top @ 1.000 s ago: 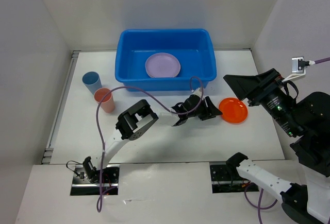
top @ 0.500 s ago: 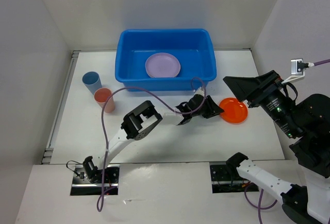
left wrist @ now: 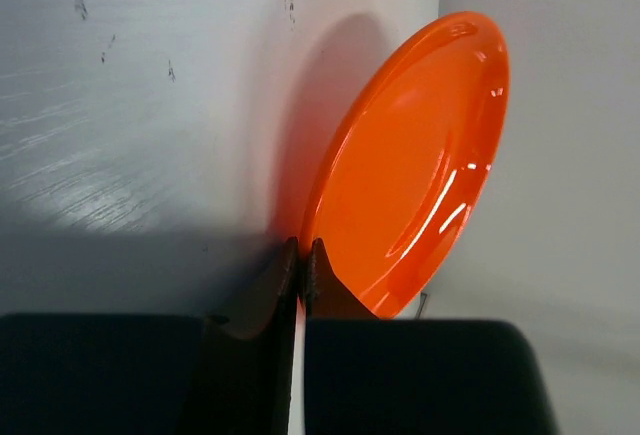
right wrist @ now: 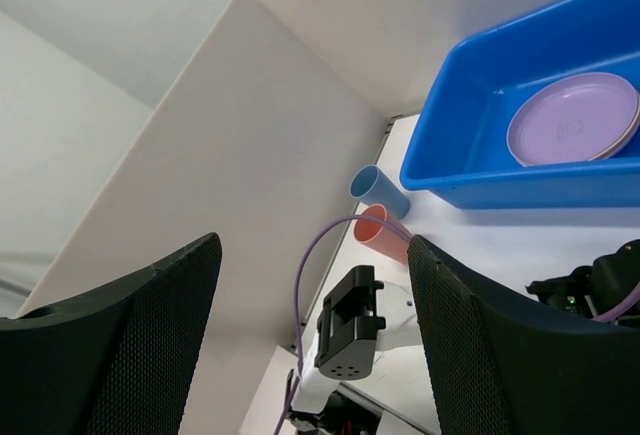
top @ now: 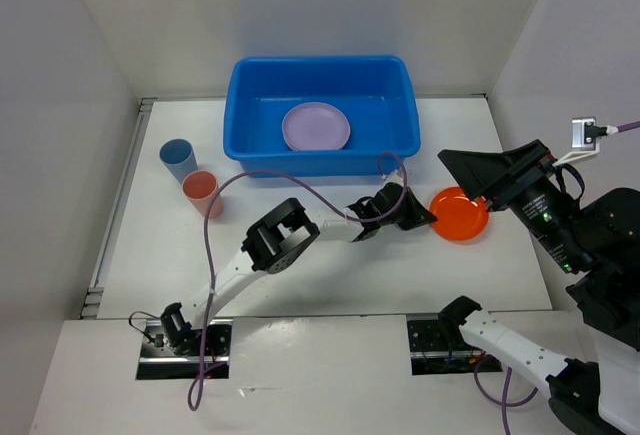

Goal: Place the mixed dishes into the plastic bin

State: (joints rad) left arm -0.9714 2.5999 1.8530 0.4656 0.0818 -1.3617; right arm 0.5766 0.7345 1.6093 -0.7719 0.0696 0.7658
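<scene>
The orange plate is found at the right of the counter, at 4 o'clock from the blue plastic bin and apart from it. Its rim at 9 o'clock is pinched by the left gripper, which is closed on it. In the left wrist view that part of the rim is hidden between the fingers. Whether the plate is lifted clear of the counter cannot be made out.

The right gripper is seen at 1 o'clock from the plate in the top view, spread wide and gripping nothing. The right arm is cut off by the frame's edge.

A lavender plate is seen lying on the bin's floor, with bare floor on either side. A strip of bare counter is left between the orange plate and the bin's near wall. A light blue cup and a salmon-pink cup are stood just beside each other at 8 o'clock from the bin.
</scene>
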